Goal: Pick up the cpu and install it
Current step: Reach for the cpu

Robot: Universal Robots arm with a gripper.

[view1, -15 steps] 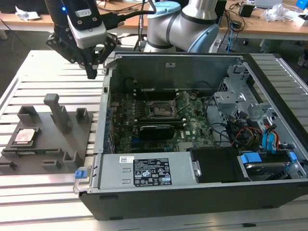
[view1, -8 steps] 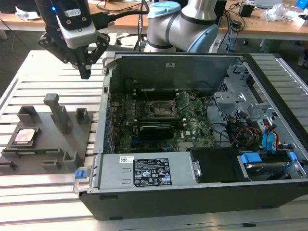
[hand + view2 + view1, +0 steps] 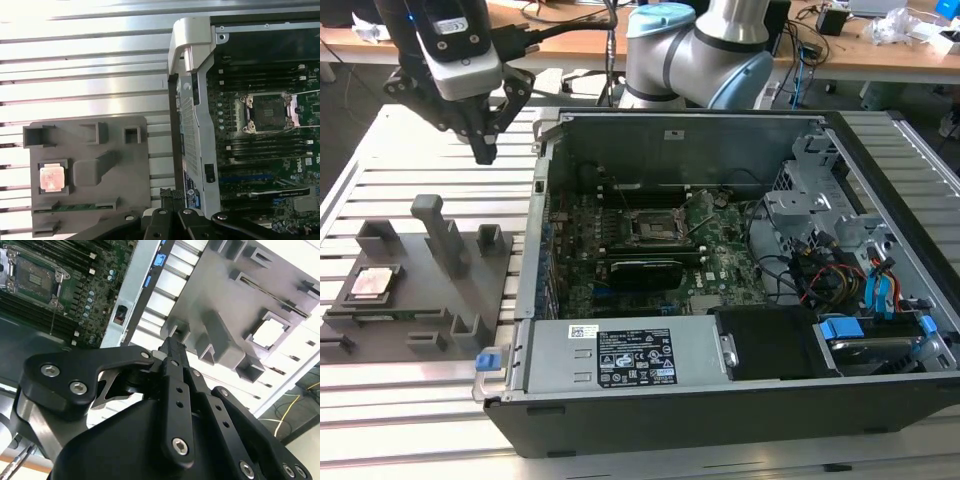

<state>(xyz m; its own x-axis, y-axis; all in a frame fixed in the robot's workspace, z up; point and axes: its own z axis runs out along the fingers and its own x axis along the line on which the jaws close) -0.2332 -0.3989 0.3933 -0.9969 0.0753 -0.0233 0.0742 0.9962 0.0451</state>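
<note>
On tray, exterior view's left: cpu point(image 3: 372, 283) flat in square recess, metal top up, untouched. Recess likely there to keep chip squared for pickup. Tray point(image 3: 425, 292) on slatted worktop point(image 3: 410, 400), just beside open case point(image 3: 720, 410). Short carry between the two. Socket point(image 3: 655, 228) on board inside case, bare, bracket seemingly swung open to take chip. Jaws closed on nothing, hanging above worktop past tray's far edge, near case wall, well apart from cpu. Judgement: pickup not yet begun.
</note>
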